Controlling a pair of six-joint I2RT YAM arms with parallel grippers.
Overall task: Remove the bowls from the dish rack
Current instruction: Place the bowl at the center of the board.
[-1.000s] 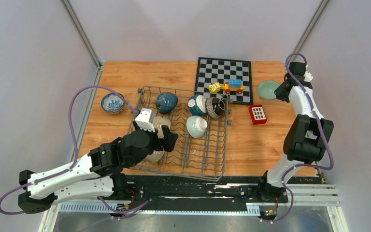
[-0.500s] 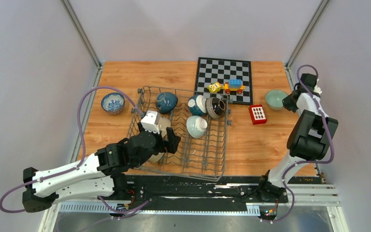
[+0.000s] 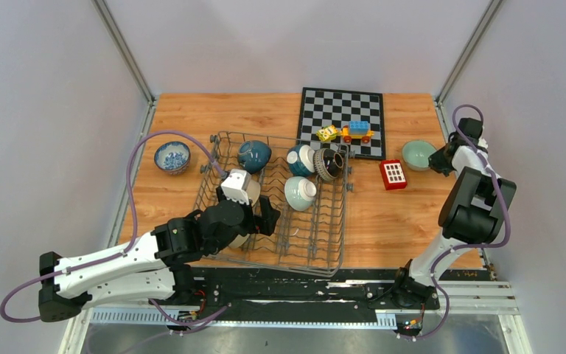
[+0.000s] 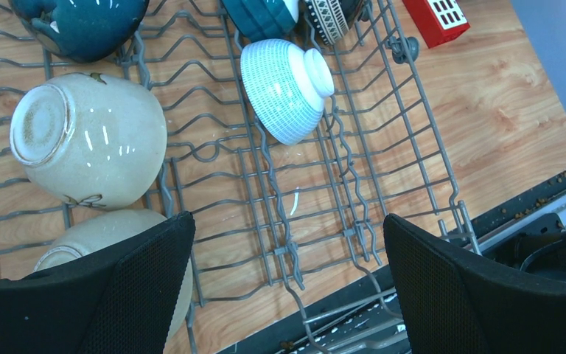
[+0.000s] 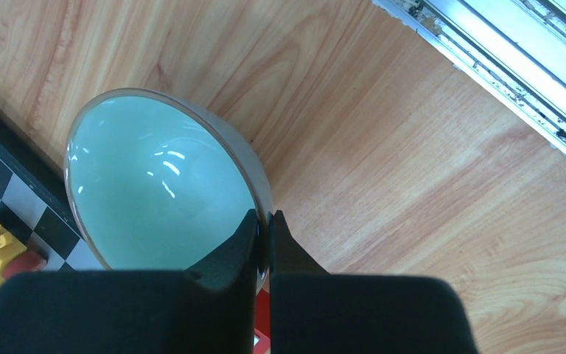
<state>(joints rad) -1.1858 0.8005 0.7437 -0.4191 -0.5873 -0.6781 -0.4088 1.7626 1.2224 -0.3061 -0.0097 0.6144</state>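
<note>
While the rack (image 3: 317, 240) fills the table's (image 3: 191, 118) near left, the left gripper (image 4: 287, 243) hovers over its near end, fingers wide apart. A glossy beige bowl (image 4: 88, 147) lies on its side just beyond the left finger, foot up-left. The right gripper (image 5: 263, 221) is clamped on a green bowl's (image 5: 155, 184) rim — mouth up, right of the chessboard (image 3: 339, 110).

Table (image 3: 265, 110): dish rack (image 3: 304, 230), chessboard (image 3: 332, 110), patterned bowl (image 3: 172, 156), block (image 3: 393, 174)
</note>
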